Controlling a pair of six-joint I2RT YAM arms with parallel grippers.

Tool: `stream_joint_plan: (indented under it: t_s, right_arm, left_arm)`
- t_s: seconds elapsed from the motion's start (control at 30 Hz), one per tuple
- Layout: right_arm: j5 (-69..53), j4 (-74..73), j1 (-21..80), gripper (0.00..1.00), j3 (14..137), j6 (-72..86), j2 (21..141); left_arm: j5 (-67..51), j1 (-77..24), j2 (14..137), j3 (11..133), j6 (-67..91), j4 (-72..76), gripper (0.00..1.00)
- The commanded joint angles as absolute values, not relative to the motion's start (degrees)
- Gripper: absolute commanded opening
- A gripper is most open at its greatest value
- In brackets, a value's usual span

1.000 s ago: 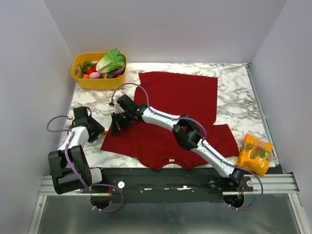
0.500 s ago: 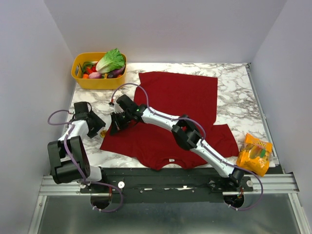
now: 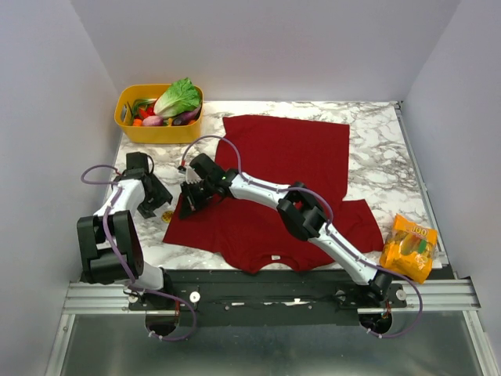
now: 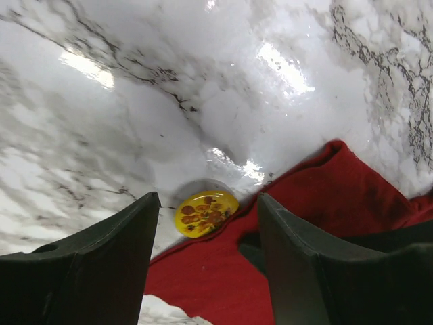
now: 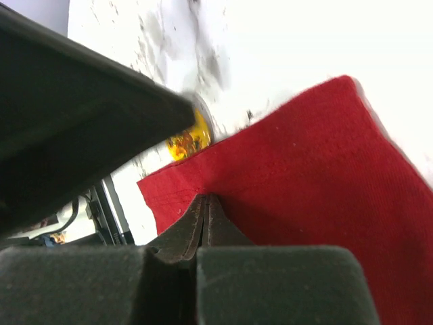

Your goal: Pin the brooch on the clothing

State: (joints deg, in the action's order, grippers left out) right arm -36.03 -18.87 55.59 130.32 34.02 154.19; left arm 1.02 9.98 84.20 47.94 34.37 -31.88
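The dark red T-shirt point(image 3: 282, 164) lies flat on the marble table. The brooch point(image 3: 167, 214), a small yellow disc with orange flowers, lies on the table touching the edge of the shirt's left sleeve. In the left wrist view the brooch point(image 4: 206, 212) sits between the spread fingers of my left gripper point(image 4: 208, 200), which is open and empty just above it. My right gripper point(image 3: 189, 205) is shut, its tips point(image 5: 206, 198) pressed onto the sleeve fabric point(image 5: 304, 189) close to the brooch point(image 5: 187, 140). I cannot tell whether fabric is pinched between them.
A yellow basket point(image 3: 129, 125) of vegetables stands at the back left. An orange snack bag point(image 3: 409, 248) lies at the front right by the table's edge. The right arm stretches across the shirt's lower half.
My left gripper has barely moved from its place by the brooch, but has turned slightly and opened a little wider. The right gripper has stayed on the sleeve.
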Motion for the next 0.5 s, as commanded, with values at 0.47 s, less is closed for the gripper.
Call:
stream_joint_plan:
  t_s: [0.47]
  right_arm:
    - [-31.29,-28.04,54.05,0.02,124.63,30.23,153.46]
  left_arm:
    - [5.27,4.22,88.5,50.45,32.43,-37.61,0.71]
